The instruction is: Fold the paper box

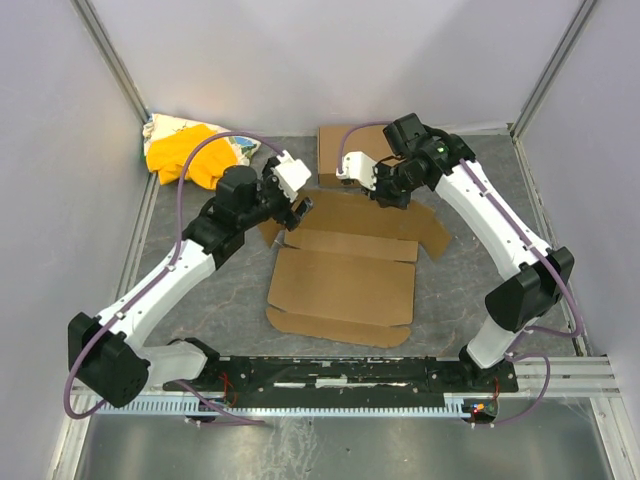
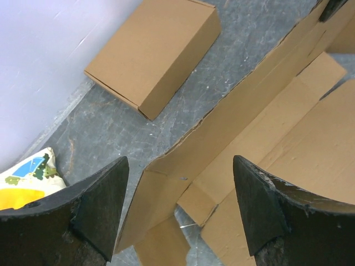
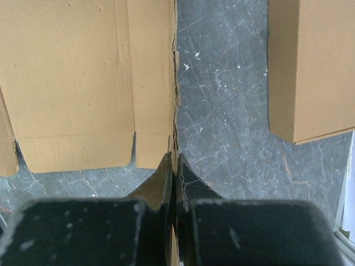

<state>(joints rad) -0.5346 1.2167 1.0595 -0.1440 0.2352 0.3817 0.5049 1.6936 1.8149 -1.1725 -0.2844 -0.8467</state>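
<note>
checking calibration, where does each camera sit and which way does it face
top external: above, behind the arm bases, looking down; both arms, left tool, right tool over the paper box
left wrist: on the left arm, facing down at the raised flap; its open fingers
right wrist: on the right arm, facing down; shut fingers pinching that flap's edge
both wrists share the closed box
</note>
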